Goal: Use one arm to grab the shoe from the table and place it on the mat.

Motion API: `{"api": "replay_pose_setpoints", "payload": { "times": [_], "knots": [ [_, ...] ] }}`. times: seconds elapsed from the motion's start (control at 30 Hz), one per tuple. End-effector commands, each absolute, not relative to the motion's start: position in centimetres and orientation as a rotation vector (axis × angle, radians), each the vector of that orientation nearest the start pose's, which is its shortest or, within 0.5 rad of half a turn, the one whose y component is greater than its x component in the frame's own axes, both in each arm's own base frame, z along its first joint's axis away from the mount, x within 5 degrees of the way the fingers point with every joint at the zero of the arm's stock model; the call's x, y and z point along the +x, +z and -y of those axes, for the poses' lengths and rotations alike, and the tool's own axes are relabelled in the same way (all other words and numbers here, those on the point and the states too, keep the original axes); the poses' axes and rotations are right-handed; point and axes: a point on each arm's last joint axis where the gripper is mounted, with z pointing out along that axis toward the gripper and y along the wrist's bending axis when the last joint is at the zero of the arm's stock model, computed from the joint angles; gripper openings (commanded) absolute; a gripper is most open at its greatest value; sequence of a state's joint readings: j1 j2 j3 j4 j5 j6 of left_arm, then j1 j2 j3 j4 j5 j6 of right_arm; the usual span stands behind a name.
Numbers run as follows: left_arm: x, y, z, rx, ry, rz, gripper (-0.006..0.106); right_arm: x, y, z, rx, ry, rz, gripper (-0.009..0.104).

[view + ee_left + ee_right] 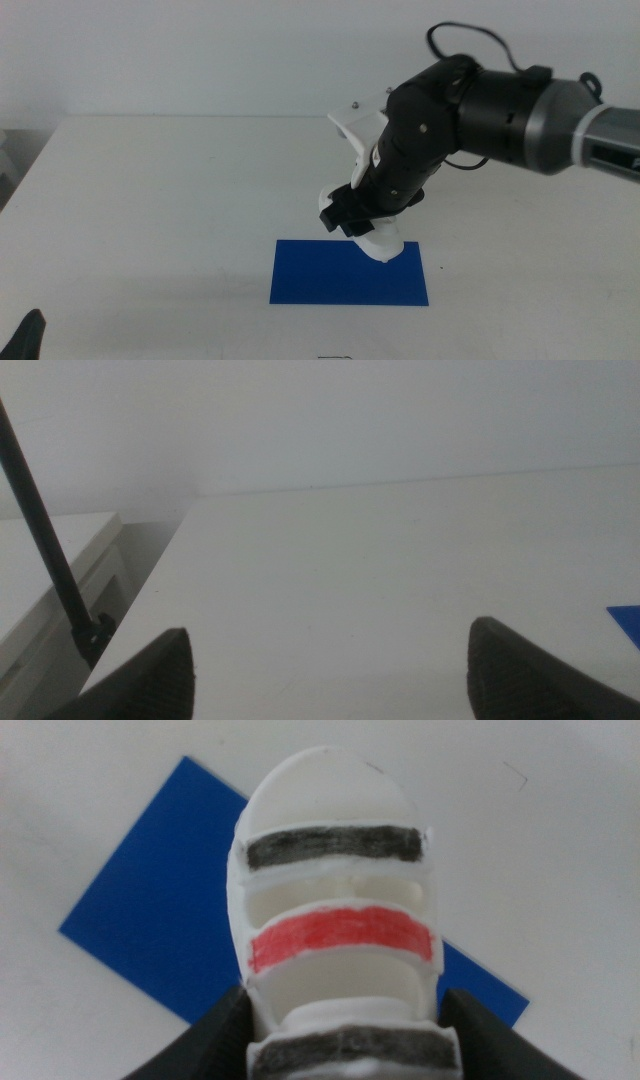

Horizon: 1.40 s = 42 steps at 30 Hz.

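My right arm [480,110] reaches in from the right, and its gripper [352,212] is shut on the white shoe [381,241]. The shoe hangs nose-down over the back edge of the dark-blue mat [348,273]; I cannot tell whether its tip touches the mat. In the right wrist view the shoe [335,910] fills the space between the two jaws, showing black and red stripes across its straps, with the mat [160,930] beneath it. My left gripper [28,335] waits at the bottom left corner of the table [180,200]; its jaws stand wide apart and empty in the left wrist view [330,670].
The table's left edge [150,590] drops off beside a low white ledge and a thin black pole [45,540]. A corner of the mat [627,622] shows in the left wrist view.
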State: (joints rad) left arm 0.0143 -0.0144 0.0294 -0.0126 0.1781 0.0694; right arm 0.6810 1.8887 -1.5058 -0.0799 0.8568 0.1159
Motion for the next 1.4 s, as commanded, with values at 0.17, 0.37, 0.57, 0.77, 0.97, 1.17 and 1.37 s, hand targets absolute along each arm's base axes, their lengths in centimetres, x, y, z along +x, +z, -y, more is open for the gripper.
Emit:
{"api": "replay_pose_setpoints", "payload": {
  "times": [0.17, 0.37, 0.57, 0.77, 0.97, 1.17, 1.37],
  "knots": [
    [5.5, 19.8, -0.1, 0.017, 0.035, -1.572, 0.094, 32.5, 25.9, -25.4, -0.785, 0.12, -2.524, -0.001],
    [5.5, 19.8, -0.1, 0.017, 0.035, -1.572, 0.094, 32.5, 25.9, -25.4, -0.85, 0.1, -2.495, -0.001],
    [5.5, 19.8, -0.1, 0.017, 0.035, -1.572, 0.094, 32.5, 25.9, -25.4, -1.355, -0.039, -2.259, -0.001],
    [5.5, 19.8, -0.1, 0.017, 0.035, -1.572, 0.094, 32.2, 25.9, -25.9, -1.728, -0.065, -1.988, -0.001],
    [5.5, 19.8, -0.1, 0.017, 0.035, -1.572, 0.094, 31.8, 25.6, -26.8, -1.835, 0.046, -1.875, -0.001],
    [5.5, 19.8, -0.1, 0.017, 0.035, -1.572, 0.094, 32.1, 23.9, -27.2, -1.827, 0.095, -1.935, -0.001],
    [5.5, 19.8, -0.1, 0.017, 0.035, -1.572, 0.094, 32.7, 22.9, -27.5, -1.738, 0.091, -2.001, -0.001]
  ]
}}
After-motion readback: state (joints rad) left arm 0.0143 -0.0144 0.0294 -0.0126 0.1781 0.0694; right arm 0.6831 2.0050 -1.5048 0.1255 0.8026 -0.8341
